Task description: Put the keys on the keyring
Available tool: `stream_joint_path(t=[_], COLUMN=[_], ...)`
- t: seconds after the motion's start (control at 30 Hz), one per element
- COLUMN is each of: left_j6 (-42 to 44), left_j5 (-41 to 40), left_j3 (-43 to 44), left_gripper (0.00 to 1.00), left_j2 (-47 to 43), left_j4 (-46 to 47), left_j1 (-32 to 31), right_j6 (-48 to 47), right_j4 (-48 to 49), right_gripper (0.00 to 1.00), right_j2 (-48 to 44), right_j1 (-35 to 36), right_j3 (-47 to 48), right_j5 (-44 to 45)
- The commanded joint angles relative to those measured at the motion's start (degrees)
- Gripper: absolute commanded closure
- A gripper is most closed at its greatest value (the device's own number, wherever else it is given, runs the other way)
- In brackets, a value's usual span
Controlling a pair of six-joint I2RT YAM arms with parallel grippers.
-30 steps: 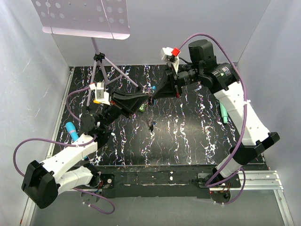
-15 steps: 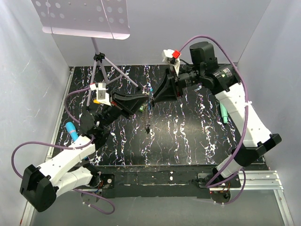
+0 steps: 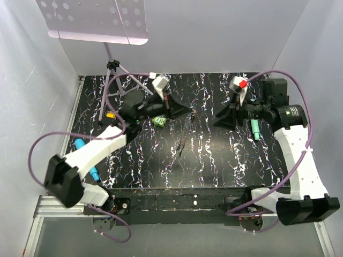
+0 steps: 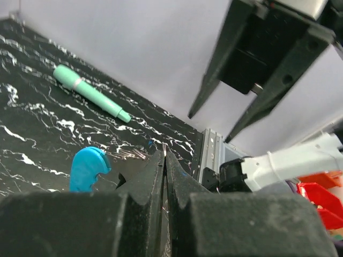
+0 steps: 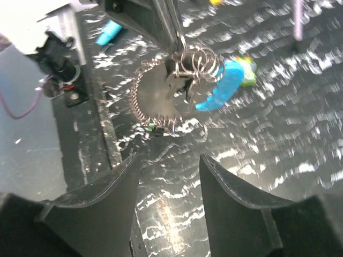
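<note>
When viewed from above, shows the left gripper (image 3: 186, 110) up over the middle of the table (image 3: 214, 160), pinched shut on the keyring (image 3: 180, 143), which is visible there only as a thin dark streak dangling below. Probably held off the surface to let the loop hang free and reachable. Shows the right gripper (image 3: 220, 120) well apart on the other side, aimed toward the ring, spread and empty. Leaves a teal marker (image 3: 255, 128) beside the right arm and a green lump (image 3: 158, 122) under the left one, neither needed for this job. From the left wrist, confirms fingers (image 4: 153, 176) pressed flat together, with the blue clip (image 4: 88, 168) and a bit of chain poking out just past them. From the right wrist, gives the plainest look: parted fingers gripping nothing, framing the loop hanging from the other arm's tips, clip tilted out sideways, tiny keys (image 5: 155, 127) seemingly threaded at the bottom. Suggests a moving hold by one arm as the other draws away.
</note>
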Motion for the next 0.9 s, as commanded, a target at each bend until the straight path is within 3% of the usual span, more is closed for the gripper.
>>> stream_joint_path(t=[0.0, 0.17, 0.3, 0.67, 0.87], left_j6=[-5.7, -12.5, -8.6, 5.0, 7.1], left_j5=[1.8, -4.3, -12.7, -31.9, -36.8], left_j3=[10.8, 20.0, 28.1, 30.7, 35.4], left_gripper=[1.0, 1.0, 1.0, 1.0, 1.0], left_j2=[13.9, 29.3, 36.5, 41.1, 44.3], left_j4=[-1.7, 3.9, -0.6, -8.6, -12.8], left_j1=[-0.1, 0.0, 0.2, 4.4, 9.4], right_j6=[2.5, 6.1, 6.5, 7.0, 7.0], right_j4=[9.3, 16.2, 18.1, 21.9, 22.9], right_gripper=[0.44, 0.43, 0.43, 0.42, 0.42], right_j2=[-5.5, -11.2, -13.7, -15.2, -15.0], right_j1=[-12.2, -22.7, -25.1, -25.6, -25.6], right_j3=[-10.8, -22.1, -26.6, -34.1, -35.5], right_j5=[-1.8, -3.9, -5.1, -6.7, -7.3])
